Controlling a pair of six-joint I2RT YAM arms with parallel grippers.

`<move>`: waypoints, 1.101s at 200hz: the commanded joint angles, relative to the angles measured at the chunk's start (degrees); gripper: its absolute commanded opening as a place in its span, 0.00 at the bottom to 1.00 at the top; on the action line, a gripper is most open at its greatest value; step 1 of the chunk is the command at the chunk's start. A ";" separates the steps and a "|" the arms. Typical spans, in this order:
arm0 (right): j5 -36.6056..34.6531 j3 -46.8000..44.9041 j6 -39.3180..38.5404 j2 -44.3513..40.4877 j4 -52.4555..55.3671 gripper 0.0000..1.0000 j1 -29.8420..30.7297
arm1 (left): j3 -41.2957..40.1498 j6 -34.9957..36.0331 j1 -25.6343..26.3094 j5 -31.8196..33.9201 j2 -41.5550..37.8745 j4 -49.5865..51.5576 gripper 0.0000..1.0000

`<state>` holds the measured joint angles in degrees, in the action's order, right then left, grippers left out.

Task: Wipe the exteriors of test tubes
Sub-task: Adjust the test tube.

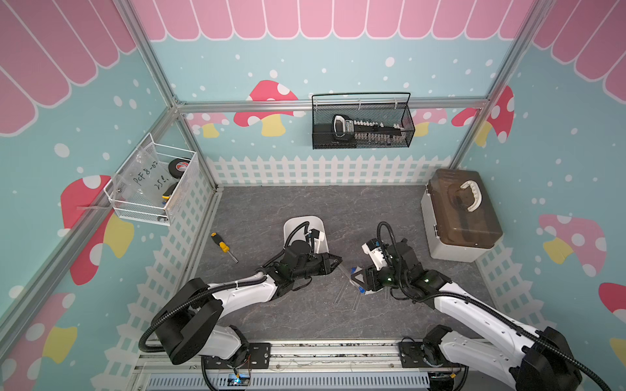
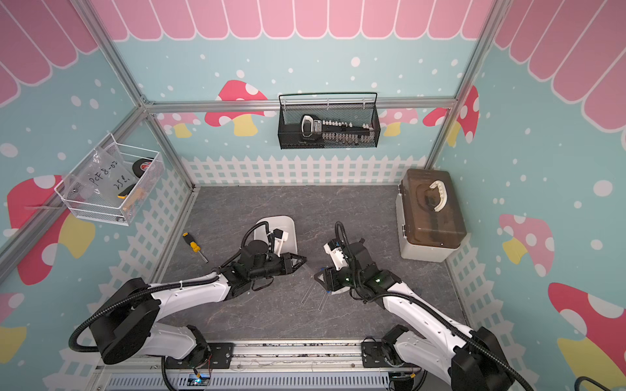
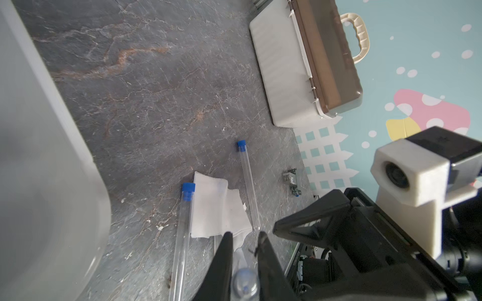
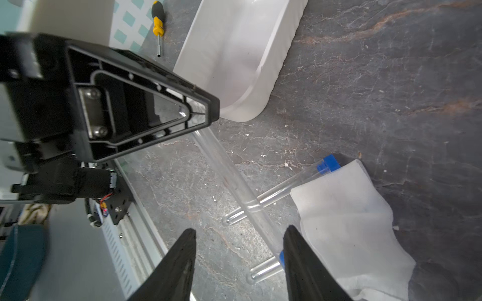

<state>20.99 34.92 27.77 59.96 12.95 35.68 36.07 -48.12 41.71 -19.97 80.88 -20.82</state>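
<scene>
We record left gripper (image 3: 245, 234) clamped on a tube (image 4: 234, 182), cap end beside the cloth (image 4: 344, 213), right gripper (image 4: 241, 229) fingers apart near the cloth, second tube (image 4: 276, 194) crossing beneath at the cloth's edge, third tube (image 4: 260, 271) part hidden behind a finger.

Dark grey tabletop (image 4: 391, 91), stone-look, matt, veined with rust. White tray (image 4: 271, 65) of smooth, faintly glossy plastic. Near the tray, clear glossy test tubes (image 4: 233, 182) with blue plastic caps, and a white woven cloth (image 4: 344, 221), soft and matt. Beyond the tray, a screwdriver (image 4: 158, 26): shiny yellow-and-black plastic handle, bare metal shaft. Well apart from the tray, a box (image 3: 326, 65): smoky translucent lid, matt off-white body.
</scene>
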 commanded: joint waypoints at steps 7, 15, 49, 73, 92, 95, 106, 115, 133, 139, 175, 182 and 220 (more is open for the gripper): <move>-6.59 2.96 -9.88 3.07 0.63 0.54 2.21 | 1.98 2.24 -1.94 -2.34 -3.28 4.56 0.19; -6.17 3.02 -11.17 3.97 0.03 0.54 2.69 | 2.03 2.41 -2.44 -2.65 -3.90 5.19 0.19; -3.74 2.37 -14.93 7.10 -3.26 0.55 5.13 | 3.41 3.76 -4.18 -4.48 -5.50 8.47 0.19; -3.01 2.24 -16.34 8.78 -5.36 0.56 6.12 | 4.94 4.85 -4.86 -6.09 -5.61 11.02 0.19; -4.18 2.37 -17.24 9.96 -5.95 0.55 6.43 | 5.49 5.05 -5.19 -7.22 -5.50 11.68 0.19; -4.28 2.40 -17.42 10.10 -6.16 0.55 6.49 | 5.56 4.96 -5.23 -7.35 -5.54 11.68 0.19; -4.47 2.44 -18.17 10.95 -6.74 0.53 6.60 | 5.82 4.88 -5.41 -8.08 -5.49 11.74 0.19; -4.39 2.47 -18.72 11.72 -7.18 0.51 6.68 | 6.06 4.72 -5.54 -8.57 -5.48 12.01 0.19; -4.17 2.71 -19.22 13.09 -7.58 0.46 6.80 | 6.72 4.96 -5.92 -9.12 -5.72 12.96 0.19; -4.04 2.77 -19.15 13.37 -7.87 0.44 6.81 | 6.86 5.03 -5.94 -9.17 -5.78 13.13 0.19; -3.80 2.13 -17.29 13.36 -9.64 0.18 6.77 | 7.47 4.81 -6.93 -10.16 -5.75 13.95 0.19; -3.53 2.14 -16.71 13.11 -9.99 0.15 6.78 | 7.52 4.77 -7.04 -10.26 -5.71 13.84 0.19; -2.20 1.67 -10.47 11.69 -12.70 0.11 6.81 | 6.96 3.71 -8.07 -8.71 -6.20 13.34 0.42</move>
<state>17.96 37.10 12.99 73.17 3.31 42.59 42.41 -44.21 34.61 -28.99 76.03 -8.23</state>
